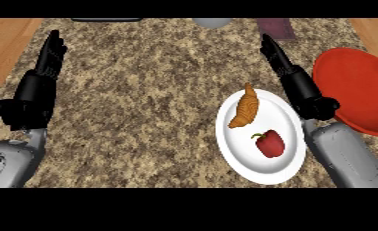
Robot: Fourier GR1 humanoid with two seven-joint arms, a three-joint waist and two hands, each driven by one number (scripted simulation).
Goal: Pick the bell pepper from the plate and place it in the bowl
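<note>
A red bell pepper [270,143] with a green stem lies on the near part of a white plate [284,170] at the right. An orange croissant [245,107] lies on the plate's far part. Right of the plate sits the red bowl [353,82], partly cut off by the view's edge. My right hand [294,79] is open with straight fingers pointing away, between the plate and the bowl, touching neither the pepper nor the croissant. My left hand [40,77] is open too, resting at the far left with fingers up.
The speckled stone counter [148,90] runs between wooden strips at both sides. At the back edge show a dark flat item [107,19], a grey round object [212,22] and a maroon object [275,27].
</note>
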